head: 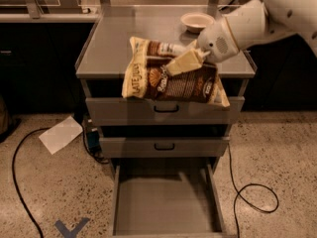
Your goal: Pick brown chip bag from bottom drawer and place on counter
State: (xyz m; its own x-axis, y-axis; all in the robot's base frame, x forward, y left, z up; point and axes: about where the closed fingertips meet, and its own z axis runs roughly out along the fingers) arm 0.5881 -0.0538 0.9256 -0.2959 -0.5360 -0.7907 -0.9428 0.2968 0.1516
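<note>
Below, a speckled beige terrazzo floor (277, 148) is being occupied at its middle by a grey metal drawer cabinet (94, 114), whose two upper grey drawer fronts with dark handles (163, 110) are being kept shut. The broad flat grey metal counter (114, 43) on top of the cabinet is being seen from above and in front. At the foot of the cabinet, the wide shallow grey bottom drawer (163, 202) is being left pulled fully out, and its plain floor is being shown bare. From the upper right, a thick white robot arm (292, 9) is being extended over the counter's right side. The crinkly brown chip bag with tan-cream ends (185, 86) is being held up in the air, out of the drawer; in this view it is being seen across the counter's front edge and the top of the upper drawer front, with its pale lettering turned toward the camera, and whether it is touching the counter cannot be told. The gripper (173, 67) is being kept at the bag's upper middle, with its cream fingers clamped onto the foil. A small pale round bowl (197, 21) is being left on the counter's far right part, just behind the arm's wrist. A white sheet of paper (60, 134) is being left lying on the floor to the cabinet's left, a black cable (13, 165) is being trailed across the floor beside it, and a blue tape mark (72, 228) is being shown near the bottom edge.
</note>
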